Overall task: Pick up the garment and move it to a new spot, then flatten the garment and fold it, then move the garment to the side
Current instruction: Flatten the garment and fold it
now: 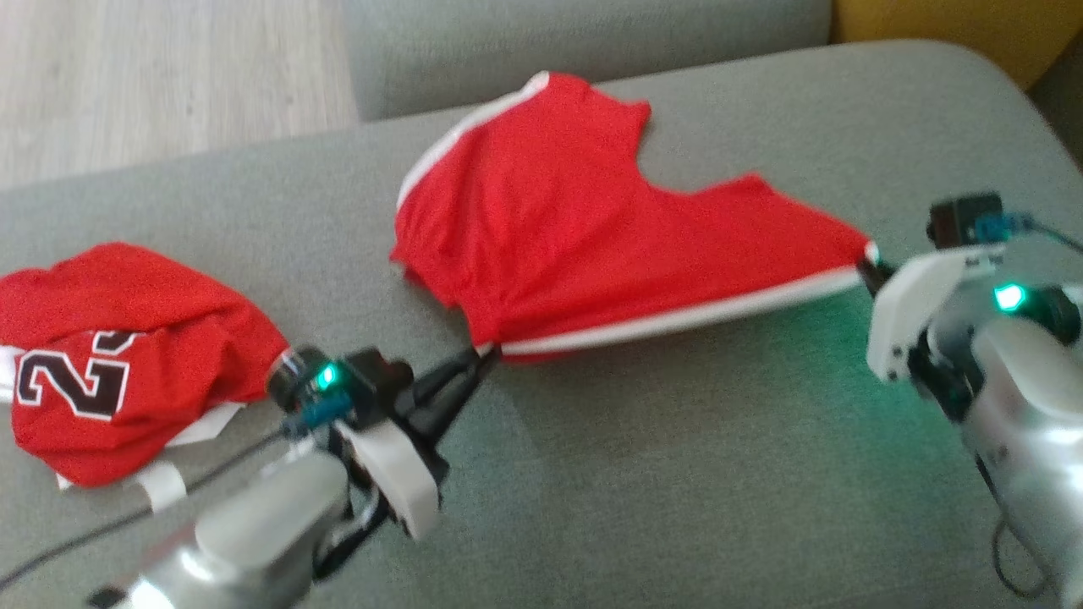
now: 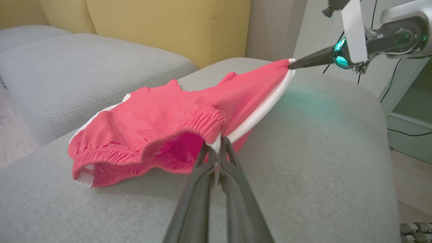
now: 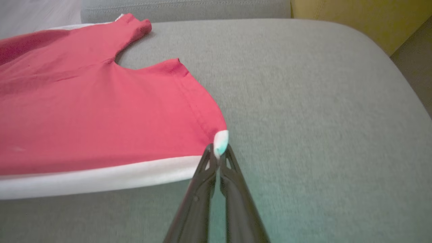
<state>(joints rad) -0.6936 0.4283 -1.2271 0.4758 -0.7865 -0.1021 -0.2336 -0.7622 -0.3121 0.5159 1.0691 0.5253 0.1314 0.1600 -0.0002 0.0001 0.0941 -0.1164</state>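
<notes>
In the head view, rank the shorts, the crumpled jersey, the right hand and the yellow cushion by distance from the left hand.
1. Shorts, pinched in the left hand.
2. Jersey, crumpled at its left.
3. Right hand, across, gripping the other corner.
4. Yellow cushion, far top right.

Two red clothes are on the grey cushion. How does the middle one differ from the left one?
The shorts are stretched between the left gripper and right gripper, each shut on a corner; the jersey lies crumpled, untouched. The jersey shows black numerals; the shorts show none. Both are red with white trim.
</notes>
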